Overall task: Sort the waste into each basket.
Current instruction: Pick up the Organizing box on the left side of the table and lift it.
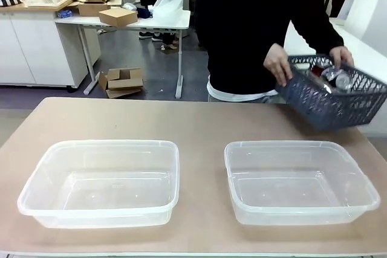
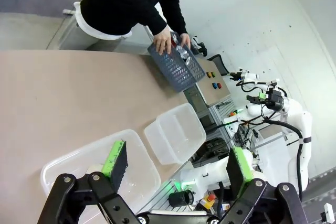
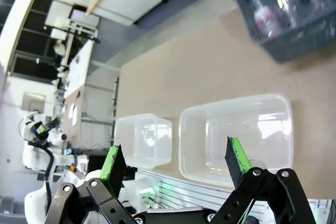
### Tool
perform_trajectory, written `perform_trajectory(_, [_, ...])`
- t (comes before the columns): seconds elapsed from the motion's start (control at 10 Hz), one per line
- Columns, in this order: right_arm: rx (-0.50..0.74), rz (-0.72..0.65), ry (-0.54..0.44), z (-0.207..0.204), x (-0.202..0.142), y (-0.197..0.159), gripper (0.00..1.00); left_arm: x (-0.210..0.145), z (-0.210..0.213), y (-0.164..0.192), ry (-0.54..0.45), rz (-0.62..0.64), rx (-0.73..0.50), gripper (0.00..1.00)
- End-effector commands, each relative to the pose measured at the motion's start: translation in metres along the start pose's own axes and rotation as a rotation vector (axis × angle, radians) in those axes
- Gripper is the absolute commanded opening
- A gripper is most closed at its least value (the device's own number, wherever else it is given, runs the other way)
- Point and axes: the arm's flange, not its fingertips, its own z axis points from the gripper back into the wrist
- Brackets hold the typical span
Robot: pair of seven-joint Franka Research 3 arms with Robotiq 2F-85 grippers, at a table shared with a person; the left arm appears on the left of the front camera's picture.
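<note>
Tan table (image 1: pixel 193 119), bare and open across its middle and far side.
The left tub (image 1: pixel 109 143) and right tub (image 1: pixel 284 144) sit apart near the front edge. At the far right edge, a person's hands (image 1: pixel 278 64) hold a tilted dark mesh basket (image 1: pixel 329 107) of bottles and cans (image 1: pixel 335 78). The left gripper (image 2: pixel 177 161) and right gripper (image 3: pixel 174 158) hang spread wide, holding nothing. Desks (image 1: pixel 151 23) and cardboard boxes (image 1: pixel 118 16) stand behind.
</note>
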Motion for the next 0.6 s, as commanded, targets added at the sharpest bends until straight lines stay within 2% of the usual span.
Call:
perform_trajectory(0.0, [0.028,0.014,0.005,-0.0002,0.001,-0.001,1.0,0.0032,-0.0014,-0.0007,-0.005,-0.024,-0.015,1.0])
perform_trajectory(0.5, [0.028,0.014,0.005,-0.0002,0.001,-0.001,1.0,0.0032,-0.0014,-0.0007,-0.005,-0.024,-0.015,1.0])
